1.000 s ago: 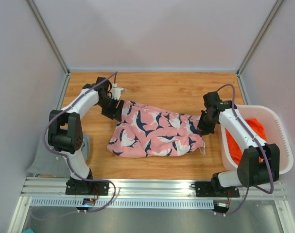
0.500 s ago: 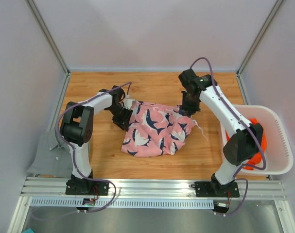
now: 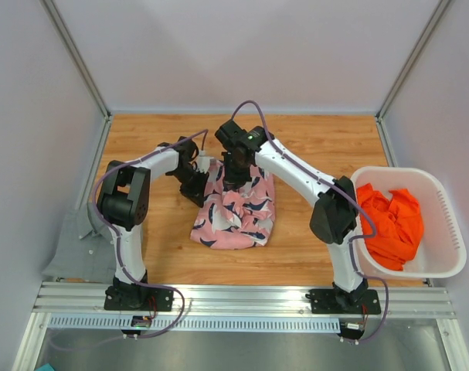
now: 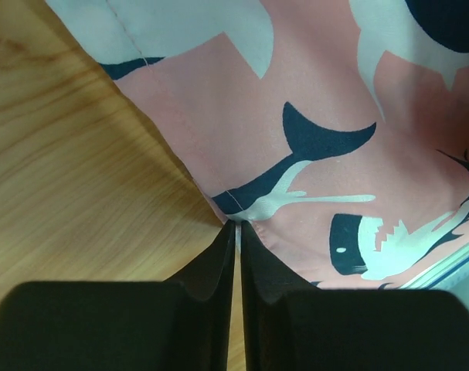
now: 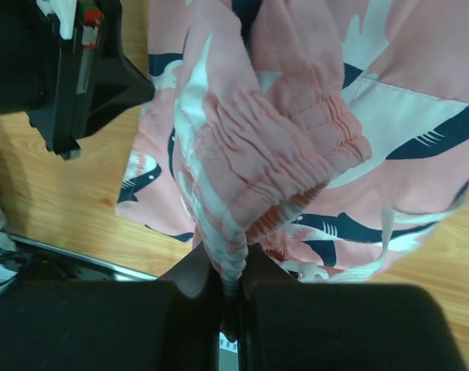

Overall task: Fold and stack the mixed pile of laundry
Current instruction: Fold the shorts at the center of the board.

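A pink garment (image 3: 236, 219) with a dark-and-white shark pattern lies folded on the wooden table. My right gripper (image 3: 236, 179) hangs over its far left part, shut on the gathered elastic waistband (image 5: 284, 147), which it holds lifted above the rest of the cloth. Beside it to the left, my left gripper (image 3: 201, 186) has its jaws pressed together on the garment's hem (image 4: 234, 202) at table level. In the right wrist view the left fingers (image 5: 122, 83) show at the upper left. An orange garment (image 3: 390, 222) lies in the basket.
A white slotted basket (image 3: 444, 202) stands at the table's right edge. A grey garment (image 3: 70, 249) lies off the table's left side, beside the left arm's base. The metal rail (image 3: 242, 297) runs along the near edge.
My right arm has swung left across the table, carrying the garment's right end over onto its left half. The left gripper has closed on the hem.
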Controlling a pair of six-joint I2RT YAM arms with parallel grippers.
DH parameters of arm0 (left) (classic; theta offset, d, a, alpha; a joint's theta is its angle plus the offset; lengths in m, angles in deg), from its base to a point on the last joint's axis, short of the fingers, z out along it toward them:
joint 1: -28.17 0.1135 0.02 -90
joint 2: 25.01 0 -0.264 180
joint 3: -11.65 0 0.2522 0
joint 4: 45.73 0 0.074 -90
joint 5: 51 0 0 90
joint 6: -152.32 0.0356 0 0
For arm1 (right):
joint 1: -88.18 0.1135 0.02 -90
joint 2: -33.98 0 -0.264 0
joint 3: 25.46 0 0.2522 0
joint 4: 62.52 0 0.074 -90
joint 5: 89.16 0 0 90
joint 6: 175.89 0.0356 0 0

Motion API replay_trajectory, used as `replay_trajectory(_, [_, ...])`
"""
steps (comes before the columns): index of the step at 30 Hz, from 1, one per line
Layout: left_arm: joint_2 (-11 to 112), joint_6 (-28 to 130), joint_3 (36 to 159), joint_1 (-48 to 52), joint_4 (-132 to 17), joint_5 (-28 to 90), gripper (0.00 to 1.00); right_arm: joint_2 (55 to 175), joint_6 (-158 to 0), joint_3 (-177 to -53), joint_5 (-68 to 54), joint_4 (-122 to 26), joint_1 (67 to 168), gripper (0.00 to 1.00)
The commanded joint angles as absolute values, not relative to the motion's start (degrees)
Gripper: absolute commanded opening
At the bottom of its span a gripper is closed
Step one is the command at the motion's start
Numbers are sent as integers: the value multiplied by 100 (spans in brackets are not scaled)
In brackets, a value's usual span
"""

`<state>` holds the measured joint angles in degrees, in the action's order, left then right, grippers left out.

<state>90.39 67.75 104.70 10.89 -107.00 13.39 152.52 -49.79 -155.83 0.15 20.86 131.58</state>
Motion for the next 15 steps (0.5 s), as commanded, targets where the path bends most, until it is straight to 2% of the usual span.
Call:
replay_trajectory(1, [9057, 6689, 10592, 1059, -10581, 1140, 12, 15394, -4362, -15523, -487, 1251, 13177, 0])
replay_trajectory(5, [9083, 6707, 10601, 1050, -10581, 1123, 12, 15544, -4081, -15330, -426, 820, 13248, 1])
replay_trajectory(8, [9066, 6733, 10592, 1059, -10616, 1140, 13, 15763, -3887, -15251, -556, 617, 13248, 18])
replay_trajectory(9, [9048, 6768, 10592, 1059, -10625, 1158, 14, 15816, -3861, -15277, -662, 573, 13248, 33])
replay_trajectory(10, [9031, 6777, 10601, 1059, -10642, 1184, 15, 15869, -3843, -15286, -759, 486, 13248, 39])
replay_trajectory(15, [8829, 6944, 10750, 1111, -10896, 1421, 25, 15694, -4167, -15409, -1058, 266, 13336, 52])
